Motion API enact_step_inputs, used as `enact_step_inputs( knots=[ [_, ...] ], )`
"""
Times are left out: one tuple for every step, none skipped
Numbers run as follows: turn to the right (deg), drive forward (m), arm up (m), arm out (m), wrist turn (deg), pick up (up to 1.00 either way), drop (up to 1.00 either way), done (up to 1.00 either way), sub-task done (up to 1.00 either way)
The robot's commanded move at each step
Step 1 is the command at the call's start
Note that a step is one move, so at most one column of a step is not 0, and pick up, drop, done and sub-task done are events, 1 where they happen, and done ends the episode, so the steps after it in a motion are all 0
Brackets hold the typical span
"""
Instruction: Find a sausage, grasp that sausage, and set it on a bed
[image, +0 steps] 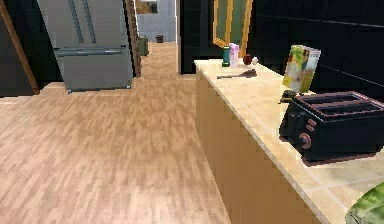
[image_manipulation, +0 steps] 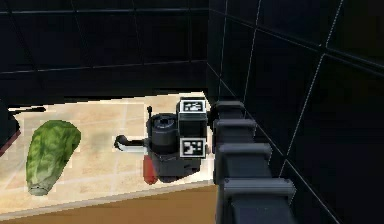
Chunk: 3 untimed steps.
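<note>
My arm (image_manipulation: 245, 170) rises as a dark square bar from the bottom edge of the arm side view and reaches out over a tan tiled counter (image_manipulation: 100, 108) that runs along a dark tiled wall (image_manipulation: 290, 70). At the arm's far end stand the two white marker squares (image_manipulation: 192, 146), and just left of them sits my claw (image_manipulation: 130, 145), its dark body low over the counter and its thin fingers pointing toward the view's left. Right below the claw's body, at the counter's near edge, lies a short red-brown piece (image_manipulation: 150, 170); it has a sausage's colour, but it is too small for me to be sure of it. Because it lies on the counter right at the claw, I cannot tell whether the claw holds anything, nor whether it touches the piece. I also cannot tell how the fingers are set. Further toward the view's left, well apart from the claw, a green head of lettuce (image_manipulation: 50, 155) lies on the same counter. In the forward view the counter runs up the right side beside a wooden floor (image: 100, 150). A black toaster (image: 335, 125) stands nearest on it. Beyond that stands a yellow-green carton (image: 301, 67) close to the wall. A dark spoon (image: 240, 73) lies further on, with a pink bottle (image: 234, 52) near the counter's far end. Across the floor, at the view's upper left, stands a grey fridge (image: 88, 40).
</note>
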Motion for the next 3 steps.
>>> enact_step_inputs(
  knots=[
    [0.0, 0.0, -0.14, 0.0, 0.0, 0.0, 0.0, 0.0, 0.0],
    [0.0, 0.0, 0.0, 0.0, 0.0, 1.0, 0.0, 0.0, 0.0],
    [0.0, 0.0, 0.1, 0.0, 0.0, 0.0, 0.0, 0.0, 0.0]
  ],
)
